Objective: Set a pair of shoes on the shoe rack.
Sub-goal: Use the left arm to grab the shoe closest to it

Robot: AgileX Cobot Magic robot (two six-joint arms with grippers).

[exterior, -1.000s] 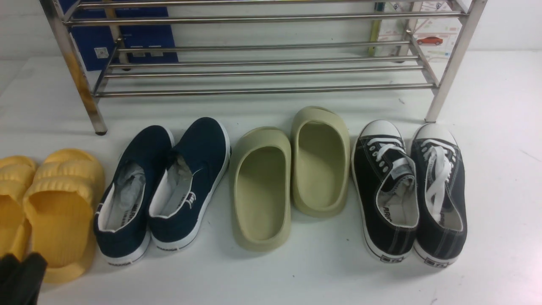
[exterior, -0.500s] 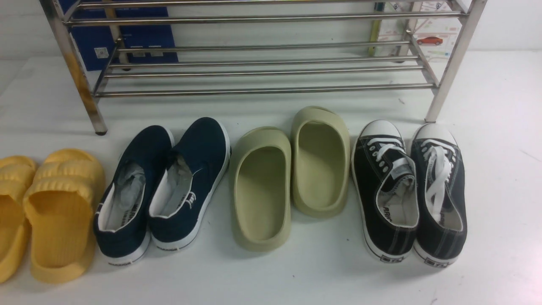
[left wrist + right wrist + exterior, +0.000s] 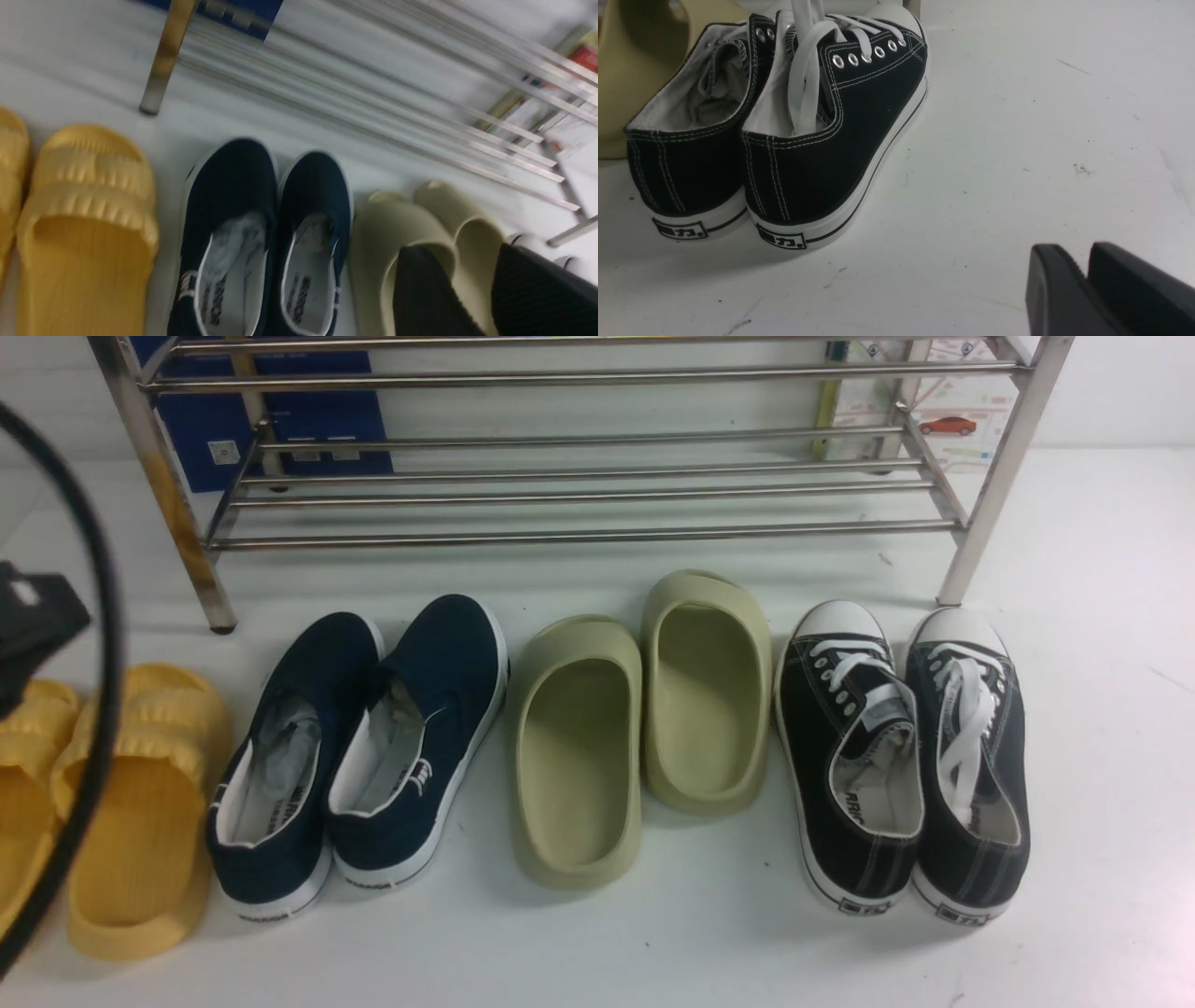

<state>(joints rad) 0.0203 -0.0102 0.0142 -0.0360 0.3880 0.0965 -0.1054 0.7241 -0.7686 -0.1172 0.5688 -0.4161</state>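
White tabletop (image 3: 653, 952): we judge navy slip-ons (image 3: 439, 672) soft, light; pinch heel collars; left gripper (image 3: 467, 261) spread, empty; right gripper (image 3: 1078, 254) empty, how far open, cannot tell.

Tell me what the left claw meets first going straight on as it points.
Most likely the olive-green clogs; the open left claw aims at them, beside the navy shoes. Depth is unclear.

You are looking at a staged test bench in a lab-like room: a scuffed white surface (image 3: 653, 952), a row of assorted shoes (image 3: 579, 756) before a steel shoe rack (image 3: 579, 534), and a blue panel (image 3: 308, 420) and car poster (image 3: 952, 415) at the far wall.
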